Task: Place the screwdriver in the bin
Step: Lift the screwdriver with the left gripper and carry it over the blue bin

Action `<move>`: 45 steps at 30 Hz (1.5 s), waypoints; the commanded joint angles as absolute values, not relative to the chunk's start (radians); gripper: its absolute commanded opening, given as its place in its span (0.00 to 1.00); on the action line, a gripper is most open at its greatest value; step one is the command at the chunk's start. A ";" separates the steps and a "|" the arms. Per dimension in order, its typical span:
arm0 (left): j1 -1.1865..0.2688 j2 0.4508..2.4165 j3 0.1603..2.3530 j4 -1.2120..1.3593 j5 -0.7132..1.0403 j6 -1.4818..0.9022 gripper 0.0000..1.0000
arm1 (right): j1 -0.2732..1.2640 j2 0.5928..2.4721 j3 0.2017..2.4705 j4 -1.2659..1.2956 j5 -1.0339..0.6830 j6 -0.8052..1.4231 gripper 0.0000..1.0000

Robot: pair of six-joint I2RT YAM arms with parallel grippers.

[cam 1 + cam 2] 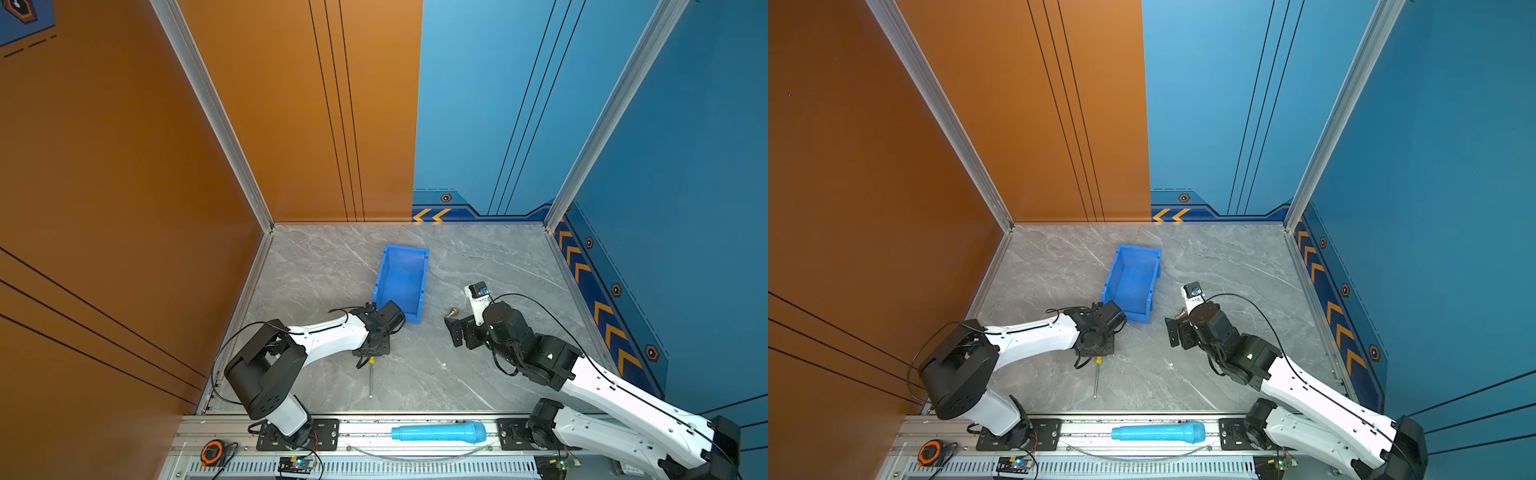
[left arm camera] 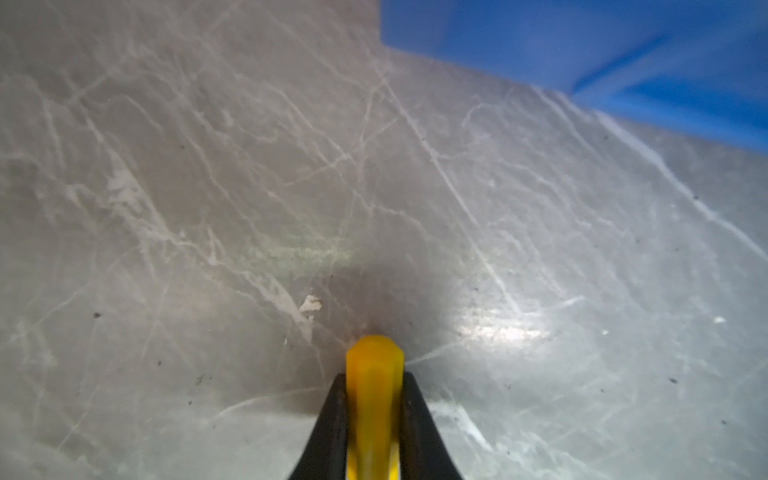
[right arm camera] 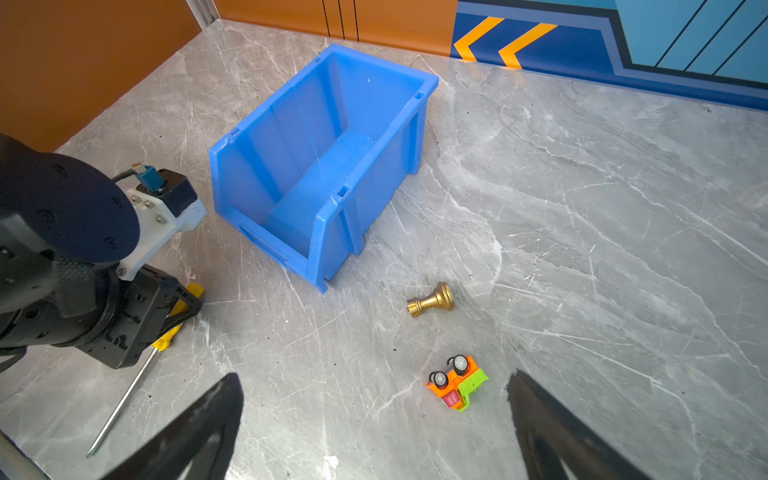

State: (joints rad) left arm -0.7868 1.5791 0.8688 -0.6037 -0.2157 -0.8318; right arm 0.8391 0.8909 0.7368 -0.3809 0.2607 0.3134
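- Step: grasp done, lift not yet. left gripper (image 2: 374, 376) is clamped tight on the yellow handle of the screwdriver (image 3: 166, 337).
- The screwdriver looks flat on the desk (image 1: 498, 257). Its handle end points toward the bin (image 3: 365, 208) and its shaft tip toward the front rail.
- right gripper (image 3: 374, 376) is wide open and empty, above bare desk near the toy truck (image 3: 457, 382) and brass fitting (image 3: 432, 299).
- Next move, by my judgement: raise, carry forward over the bin's low front wall, then release inside.
- The long shaft trails behind the grip and has to clear that front lip.
- Room: bin is just beyond the left gripper with bare desk between. The right arm and side walls are well apart.
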 commanded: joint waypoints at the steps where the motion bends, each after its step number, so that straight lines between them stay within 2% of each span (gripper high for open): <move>1: -0.796 1.531 0.926 -0.666 -0.256 -0.795 0.00 | 0.826 0.899 0.775 -0.360 0.250 0.293 1.00; 10: -0.753 1.521 1.159 -0.685 -0.251 -0.688 0.00 | 0.785 0.906 0.819 -0.345 0.222 0.256 1.00; 20: -0.639 1.730 1.471 -0.661 -0.173 -0.576 0.00 | 0.755 0.995 0.909 -0.347 0.217 0.226 1.00; 26: -0.589 1.900 1.636 -0.658 -0.141 -0.526 0.00 | 0.738 1.042 0.939 -0.266 -0.017 0.109 1.00; 30: -0.566 2.000 1.726 -0.657 -0.107 -0.506 0.00 | 0.738 1.081 0.957 -0.245 -0.087 0.036 1.00; 45: -0.543 2.192 1.858 -0.630 -0.063 -0.467 0.00 | 0.724 1.227 1.006 -0.236 -0.131 0.057 1.00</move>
State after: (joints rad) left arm -0.5552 2.1567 1.8282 -0.6361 -0.0872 -0.4923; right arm 0.7307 1.2194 0.9783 -0.2661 -0.1097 0.0486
